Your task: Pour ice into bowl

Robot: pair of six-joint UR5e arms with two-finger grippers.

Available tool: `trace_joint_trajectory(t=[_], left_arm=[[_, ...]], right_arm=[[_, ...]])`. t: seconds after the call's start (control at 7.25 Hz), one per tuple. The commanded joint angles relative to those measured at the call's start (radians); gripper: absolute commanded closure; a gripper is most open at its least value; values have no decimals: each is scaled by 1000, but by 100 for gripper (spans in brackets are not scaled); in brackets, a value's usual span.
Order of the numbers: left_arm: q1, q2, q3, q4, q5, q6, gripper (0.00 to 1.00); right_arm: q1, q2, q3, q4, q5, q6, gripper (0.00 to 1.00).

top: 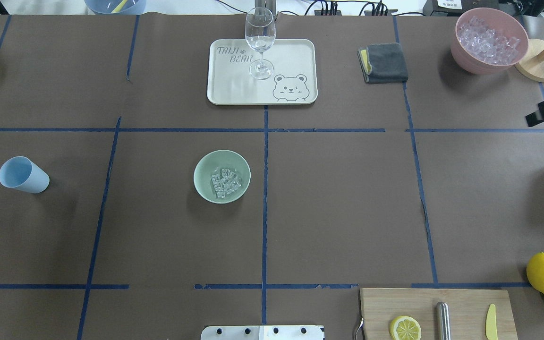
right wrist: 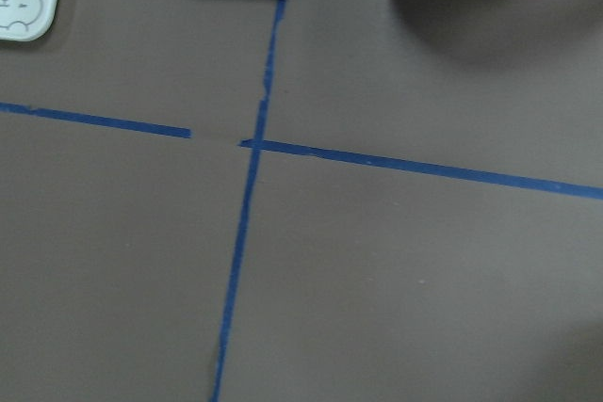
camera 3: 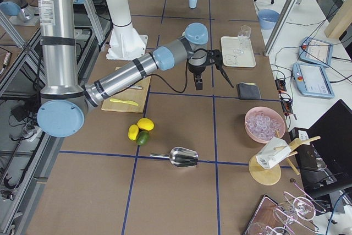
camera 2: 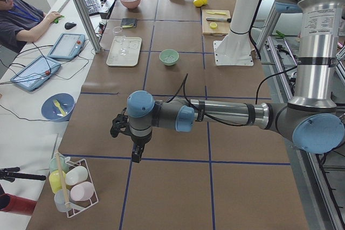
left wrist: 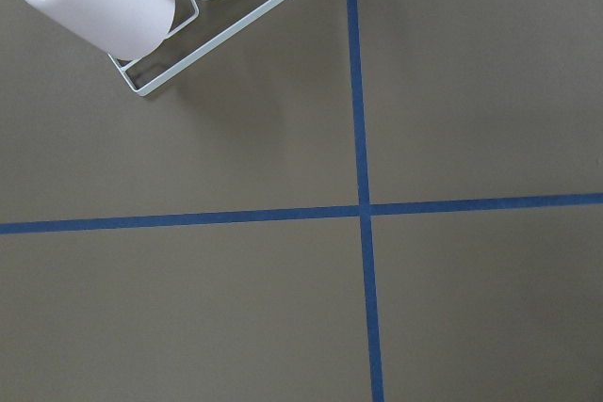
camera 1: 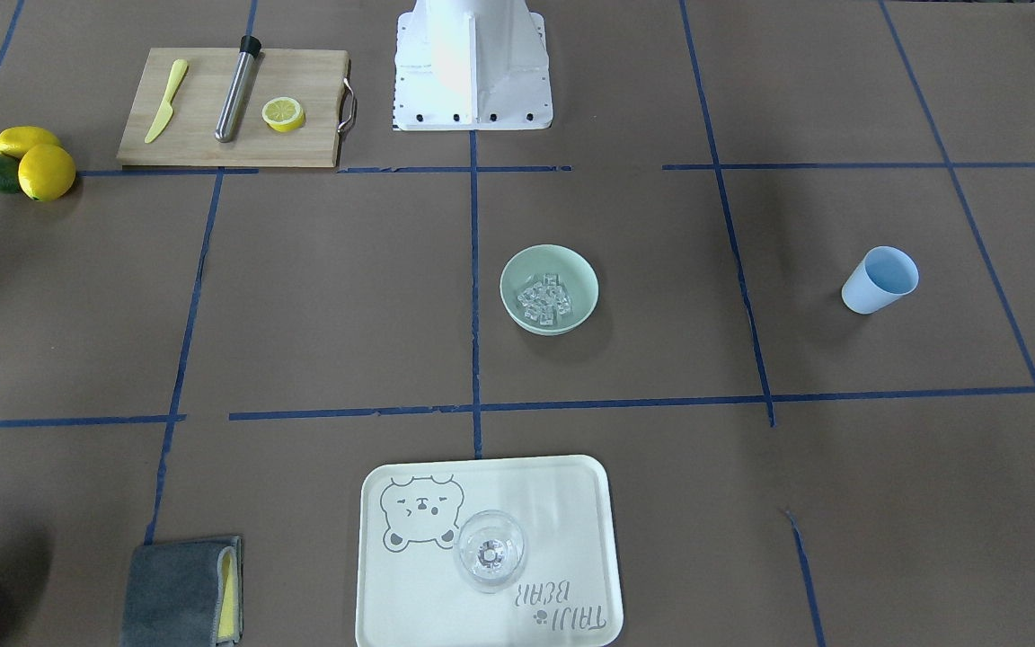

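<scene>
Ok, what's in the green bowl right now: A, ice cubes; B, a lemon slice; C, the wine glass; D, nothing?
A: a small pile of clear ice cubes lies in the bottom of the green bowl.

I see matt, smooth bowl (top: 203,183), glassy ice (top: 225,182), matt brown paper (top: 347,203) on table, wooden board (top: 465,302), shiny metal rod (top: 442,321).

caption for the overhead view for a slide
Ice in the mint-green bowl; blue cup to its left, wine glass on tray.
</scene>
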Motion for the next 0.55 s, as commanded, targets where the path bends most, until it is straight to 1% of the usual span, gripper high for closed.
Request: trace_joint_trajectory(t=[0.0,0.14,0.28,0.41], left_arm=[[-1,-12,-7,116,0,84,0],[-1,-12,-9,115,0,84,0],[-3,-15,-12,115,-2,84,0],[-3,-15,-18,112,-3,84,0]], right_arm=[[-244,165,-3,18,-141,297,0],[-327,218,6,15,-195,407,0],[-439,273,5,14,-281,569,0],[-577,334,-10,-9,-427,649,0]])
